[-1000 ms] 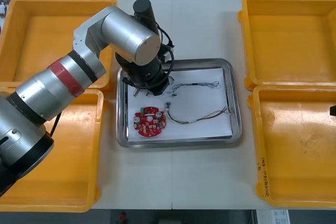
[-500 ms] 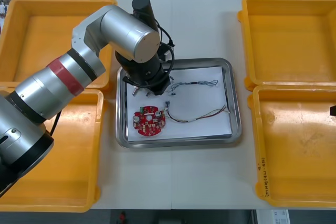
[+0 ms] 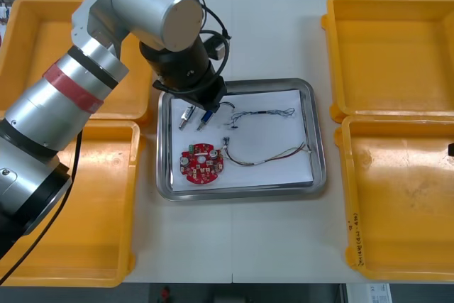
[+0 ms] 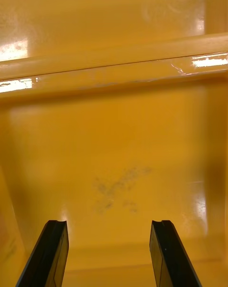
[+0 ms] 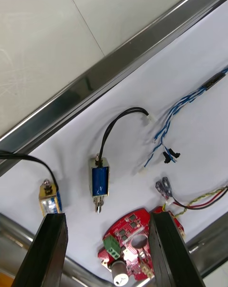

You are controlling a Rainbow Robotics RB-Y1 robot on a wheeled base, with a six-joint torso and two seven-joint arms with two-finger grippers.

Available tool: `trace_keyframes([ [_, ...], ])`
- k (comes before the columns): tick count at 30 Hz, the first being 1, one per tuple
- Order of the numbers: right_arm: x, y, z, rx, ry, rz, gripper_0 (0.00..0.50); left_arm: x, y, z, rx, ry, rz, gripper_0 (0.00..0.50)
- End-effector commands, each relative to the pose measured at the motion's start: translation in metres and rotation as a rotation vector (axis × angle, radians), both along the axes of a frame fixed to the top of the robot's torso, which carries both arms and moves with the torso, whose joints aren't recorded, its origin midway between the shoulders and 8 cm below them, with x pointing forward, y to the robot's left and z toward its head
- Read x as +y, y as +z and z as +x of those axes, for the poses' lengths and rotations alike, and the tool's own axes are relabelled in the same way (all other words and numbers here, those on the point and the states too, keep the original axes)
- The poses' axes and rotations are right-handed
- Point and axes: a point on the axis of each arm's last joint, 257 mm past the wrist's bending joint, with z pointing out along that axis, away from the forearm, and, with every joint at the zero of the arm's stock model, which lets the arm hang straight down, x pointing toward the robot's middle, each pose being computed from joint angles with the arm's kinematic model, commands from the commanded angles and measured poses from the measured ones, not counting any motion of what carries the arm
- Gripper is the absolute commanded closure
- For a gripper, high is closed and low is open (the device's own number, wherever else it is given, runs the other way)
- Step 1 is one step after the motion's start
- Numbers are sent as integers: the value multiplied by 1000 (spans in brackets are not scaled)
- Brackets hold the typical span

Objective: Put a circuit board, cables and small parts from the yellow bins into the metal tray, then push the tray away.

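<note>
Front view: left tool (image 5: 108,217) hangs wide open, gripping nothing, over the far-left corner of the shiny metal tray with white lining (image 3: 241,191) in the middle of the table (image 3: 269,26). Two small metal parts (image 5: 100,181) lie right under it. The round red circuit board (image 3: 201,164) is by the tray's near edge, with the twisted blue-and-white cable (image 3: 266,113) and red-and-yellow cable (image 3: 273,156) toward its right edge. Right tool (image 4: 109,223) sits open above a yellow bin (image 4: 114,140) at the table's right edge.
</note>
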Motion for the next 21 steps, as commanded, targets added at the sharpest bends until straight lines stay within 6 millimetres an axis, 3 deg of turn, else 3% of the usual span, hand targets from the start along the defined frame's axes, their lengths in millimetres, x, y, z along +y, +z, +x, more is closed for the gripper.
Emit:
trace_keyframes([
  [1, -4, 11, -5, -3, 20, -52, 0, 14, 57, 11, -67, 36, -23, 0],
  [9, 25, 15, -11, 22, 153, -57, 0, 61, 76, -6, -62, 88, 10, 0],
  [13, 48, 21, -13, 16, 253, -83, 0, 89, 85, -9, -93, 125, 14, 0],
  [21, 126, 28, -20, -1, 524, -112, 0, 148, 93, -17, -165, 196, 10, 0],
])
